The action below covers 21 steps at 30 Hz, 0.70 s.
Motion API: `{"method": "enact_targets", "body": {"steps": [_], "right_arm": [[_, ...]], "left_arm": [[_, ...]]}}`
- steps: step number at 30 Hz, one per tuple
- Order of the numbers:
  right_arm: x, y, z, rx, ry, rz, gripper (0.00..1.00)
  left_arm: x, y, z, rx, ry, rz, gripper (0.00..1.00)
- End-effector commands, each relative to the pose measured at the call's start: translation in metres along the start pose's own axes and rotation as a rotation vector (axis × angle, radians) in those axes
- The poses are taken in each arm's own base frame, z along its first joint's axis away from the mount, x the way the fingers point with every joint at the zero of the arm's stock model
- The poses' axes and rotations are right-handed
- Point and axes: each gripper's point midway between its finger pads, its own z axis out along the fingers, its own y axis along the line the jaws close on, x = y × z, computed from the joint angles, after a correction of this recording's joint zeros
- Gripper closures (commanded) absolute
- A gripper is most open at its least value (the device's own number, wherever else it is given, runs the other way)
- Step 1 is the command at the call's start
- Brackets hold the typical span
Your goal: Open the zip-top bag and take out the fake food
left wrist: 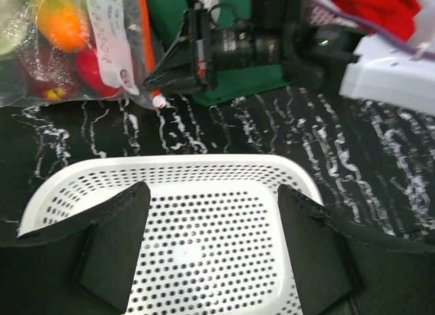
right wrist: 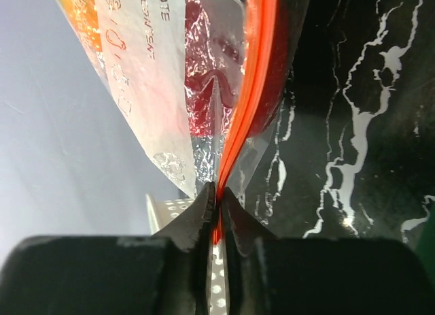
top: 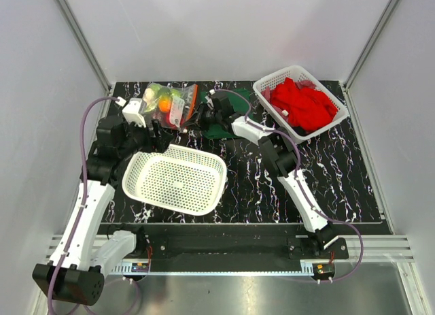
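Observation:
The clear zip-top bag point(top: 170, 102) lies at the back of the table, with a white label and a red-orange zip strip point(right wrist: 248, 90). Fake food shows through it: an orange piece point(left wrist: 61, 22), a red piece point(left wrist: 95, 70) and a green one point(top: 155, 92). My right gripper point(right wrist: 217, 192) is shut on the near end of the zip strip, at the bag's right edge point(top: 192, 116). My left gripper point(left wrist: 213, 199) stands open with nothing between its fingers. It hovers over the far left corner of the white basket point(top: 158, 137), just short of the bag.
A white perforated basket point(top: 204, 196) sits in front of the bag. A folded green cloth point(top: 234, 101) lies under the right arm. A second white basket point(top: 268, 80) with red cloths point(top: 302, 104) stands at the back right. Grey walls enclose the table.

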Motion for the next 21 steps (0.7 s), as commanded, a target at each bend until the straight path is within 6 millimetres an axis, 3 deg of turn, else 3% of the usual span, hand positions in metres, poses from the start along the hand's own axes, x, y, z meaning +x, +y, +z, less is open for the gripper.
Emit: {"method": "enact_targets", "body": {"steps": [1, 5, 11, 13, 21], "right_arm": [[-0.017, 0.091, -0.021, -0.148, -0.045, 0.026, 0.91], [-0.022, 0.117, -0.028, -0.151, -0.06, 0.126, 1.0], [-0.02, 0.16, -0.036, -0.164, -0.055, 0.211, 1.0], [-0.019, 0.17, -0.039, -0.16, -0.055, 0.248, 1.0], [-0.02, 0.204, -0.052, -0.179, -0.056, 0.323, 1.0]], "left_arm": [[-0.009, 0.024, 0.008, -0.099, -0.003, 0.137, 0.21], [-0.014, 0.041, 0.016, -0.156, 0.016, 0.233, 0.21], [-0.023, 0.051, 0.04, -0.163, -0.01, 0.261, 0.18], [-0.016, 0.055, 0.044, -0.166, -0.007, 0.277, 0.15], [-0.037, 0.065, 0.05, -0.162, -0.246, 0.486, 0.16]]}}
